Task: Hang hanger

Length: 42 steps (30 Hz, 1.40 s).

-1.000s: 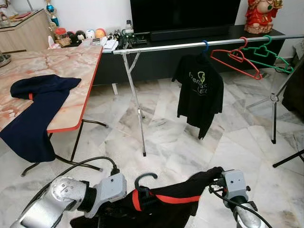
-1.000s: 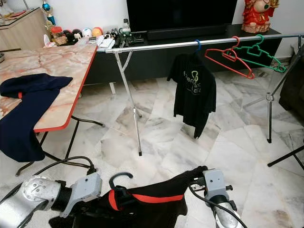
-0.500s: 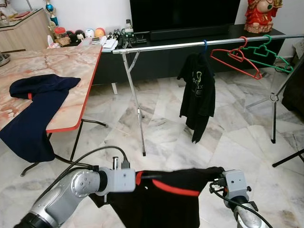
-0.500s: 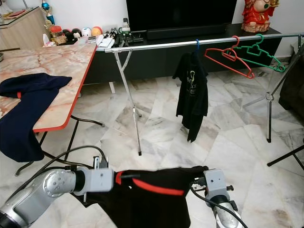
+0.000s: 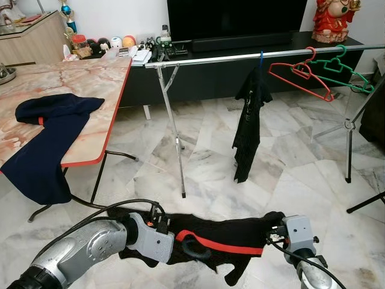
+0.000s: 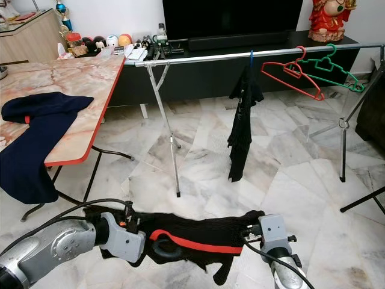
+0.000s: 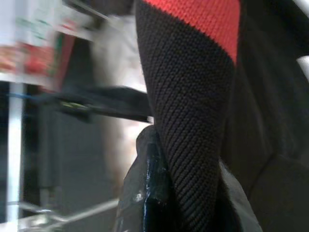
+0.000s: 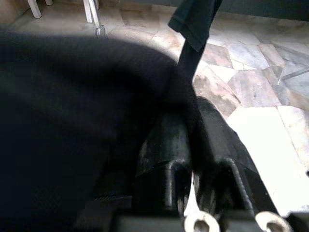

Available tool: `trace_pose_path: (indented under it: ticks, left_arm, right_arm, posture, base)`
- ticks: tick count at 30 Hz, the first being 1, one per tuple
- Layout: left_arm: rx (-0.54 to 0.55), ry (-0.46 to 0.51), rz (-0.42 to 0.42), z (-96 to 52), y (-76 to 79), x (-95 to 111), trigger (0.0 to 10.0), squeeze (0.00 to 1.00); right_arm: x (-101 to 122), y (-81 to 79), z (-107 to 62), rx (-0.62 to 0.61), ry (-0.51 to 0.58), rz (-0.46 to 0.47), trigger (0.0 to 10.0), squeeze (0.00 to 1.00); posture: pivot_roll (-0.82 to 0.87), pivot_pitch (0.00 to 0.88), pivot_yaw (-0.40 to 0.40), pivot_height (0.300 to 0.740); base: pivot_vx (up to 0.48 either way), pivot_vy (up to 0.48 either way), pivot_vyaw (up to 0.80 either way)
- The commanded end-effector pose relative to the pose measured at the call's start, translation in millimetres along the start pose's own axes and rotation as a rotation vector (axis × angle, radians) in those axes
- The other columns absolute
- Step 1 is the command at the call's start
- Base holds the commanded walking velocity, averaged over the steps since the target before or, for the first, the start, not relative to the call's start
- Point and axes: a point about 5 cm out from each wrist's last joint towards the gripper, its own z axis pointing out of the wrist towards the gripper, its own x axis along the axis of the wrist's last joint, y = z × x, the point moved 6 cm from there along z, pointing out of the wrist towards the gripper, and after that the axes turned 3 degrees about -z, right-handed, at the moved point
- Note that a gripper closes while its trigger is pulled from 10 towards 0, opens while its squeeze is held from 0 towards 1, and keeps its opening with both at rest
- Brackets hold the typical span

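Observation:
A black garment [image 5: 225, 238] with a red collar band [image 5: 231, 244] is stretched low in front of me between both grippers. My left gripper [image 5: 173, 236] is shut on its collar end, where a black hanger hook [image 5: 194, 248] curls downward. In the left wrist view the red band [image 7: 193, 14] and black knit drape over one finger [image 7: 149, 193]. My right gripper [image 5: 274, 224] is shut on the garment's other end, its fingers [image 8: 169, 145] pinching black cloth. The silver rail [image 5: 210, 59] stands ahead, well above the garment.
On the rail hang a black T-shirt [image 5: 248, 120] on a blue hanger, a bare red hanger [image 5: 299, 73] and a green hanger [image 5: 340, 66]. A marble-topped table [image 5: 90, 90] at left carries a navy garment [image 5: 45, 138]. A TV console stands behind.
My left wrist has turned, so the hanger hook that pointed up now hangs down. The garment sags less and is stretched out. The T-shirt on the rail has swung edge-on.

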Motion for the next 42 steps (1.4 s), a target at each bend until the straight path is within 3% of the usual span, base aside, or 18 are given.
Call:
trace_pose_path:
  ticks: [1, 5, 7, 8, 11, 12, 16, 17, 18, 20, 21, 23, 26, 32, 37, 40, 42]
  left_arm:
    - [0.071, 0.024, 0.011, -8.4, -9.5, -1.2, 10.0, 0.0]
    - [0.103, 0.046, -0.042, -10.0, -8.8, -1.3, 10.0, 0.0]
    - [0.07, 0.047, -0.075, -7.0, 2.2, -1.4, 10.0, 0.0]
    - [-0.03, 0.014, -0.108, -4.7, 22.2, -6.2, 10.0, 0.0]
    - [-0.115, -0.042, -0.143, -4.5, 39.1, -14.3, 10.0, 0.0]
    - [-0.165, -0.097, -0.148, -5.9, 49.6, -23.5, 10.0, 0.0]
    - [-0.245, -0.202, -0.195, -10.6, 68.8, -39.6, 10.0, 0.0]
    - [-0.236, -0.234, -0.221, -10.5, 69.5, -43.8, 10.0, 0.0]
    - [-0.224, -0.261, -0.247, -10.3, 69.4, -47.6, 10.0, 0.0]
    - [-0.113, -0.31, -0.425, -4.1, 60.0, -53.2, 10.0, 0.0]
    - [-0.113, -0.31, -0.425, -4.1, 60.0, -53.2, 10.0, 0.0]
    - [0.001, -0.254, -0.601, 6.2, 43.5, -43.3, 10.0, 0.0]
    - [0.057, -0.183, -0.732, 14.1, 29.3, -31.2, 10.0, 0.0]
    - [0.087, -0.223, -0.808, 16.3, 20.3, -37.2, 10.0, 0.0]
    - [0.121, -0.247, -0.897, 18.9, 13.3, -41.2, 10.0, 0.0]
    - [0.114, -0.234, -0.931, 23.9, 12.4, -35.9, 10.0, 0.0]
    - [0.107, -0.227, -0.944, 27.4, 12.6, -31.3, 10.0, 0.0]
  right_arm:
    - [-9.6, 3.7, -3.8, -0.014, -0.038, 0.015, 0.0, 0.0]
    - [-13.6, -2.3, -5.0, 0.009, -0.054, 0.017, 0.0, 0.0]
    - [-15.1, -4.8, -5.5, 0.016, -0.059, 0.019, 0.0, 0.0]
    - [-15.3, -6.0, -5.6, 0.021, -0.06, 0.018, 0.0, 0.0]
    - [-15.2, -7.0, -5.4, 0.03, -0.061, 0.013, 0.0, 0.0]
    - [-15.3, -7.0, -5.3, 0.032, -0.062, 0.005, 10.0, 0.0]
    - [-14.1, -8.6, -4.9, 0.046, -0.057, 0.012, 10.0, 0.0]
    - [-12.8, -9.9, -4.7, 0.056, -0.05, 0.02, 10.0, 0.05]
    - [-11.7, -11.1, -4.5, 0.065, -0.044, 0.023, 10.0, 1.0]
    - [-10.7, -19.0, -4.5, 0.119, -0.04, 0.032, 10.0, 1.0]
    - [-10.7, -19.0, -4.5, 0.119, -0.04, 0.032, 10.0, 1.0]
    - [-13.4, -27.4, -6.1, 0.169, -0.053, 0.028, 10.0, 1.0]
    - [-17.0, -34.6, -8.7, 0.215, -0.066, 0.019, 10.0, 1.0]
    - [-28.9, -52.9, -19.4, 0.348, -0.105, -0.044, 10.0, 1.0]
    - [-28.4, -57.8, -23.4, 0.369, -0.089, -0.026, 10.0, 1.0]
    - [-23.4, -64.7, -26.4, 0.394, -0.047, -0.039, 10.0, 1.0]
    - [-12.1, -59.1, -24.8, 0.336, 0.024, -0.095, 10.0, 1.0]
  posture:
    - [0.0, 0.066, 0.056, 0.74]
    - [0.01, 0.064, 0.055, 0.74]
    - [0.01, 0.064, 0.054, 0.74]
    - [0.0, 0.065, 0.054, 0.74]
    - [0.0, 0.062, 0.054, 0.74]
    - [0.0, 0.062, 0.054, 0.74]
    - [-0.01, 0.055, 0.057, 0.74]
    - [-0.01, 0.054, 0.057, 0.74]
    - [-0.01, 0.051, 0.057, 0.74]
    - [-0.01, 0.048, 0.056, 0.74]
    - [-0.01, 0.048, 0.056, 0.74]
    - [-0.01, 0.047, 0.053, 0.74]
    - [-0.01, 0.052, 0.05, 0.74]
    - [-0.01, 0.058, 0.054, 0.74]
    - [-0.01, 0.065, 0.056, 0.74]
    - [-0.01, 0.066, 0.056, 0.74]
    - [-0.01, 0.066, 0.054, 0.74]
  base:
    - [0.0, 0.0, 0.0]
    - [0.0, 0.0, 0.0]
    - [0.0, 0.0, 0.0]
    - [0.0, 0.0, 0.0]
    - [0.0, 0.0, 0.0]
    - [0.0, 0.0, 0.0]
    - [0.0, 0.0, 0.0]
    - [0.0, 0.0, 0.0]
    - [0.0, 0.0, 0.0]
    - [0.0, 0.0, 0.0]
    - [0.0, 0.0, 0.0]
    - [0.0, 0.0, 0.0]
    - [0.0, 0.0, 0.0]
    - [0.0, 0.0, 0.0]
    - [0.0, 0.0, 0.0]
    - [0.0, 0.0, 0.0]
    - [0.0, 0.0, 0.0]
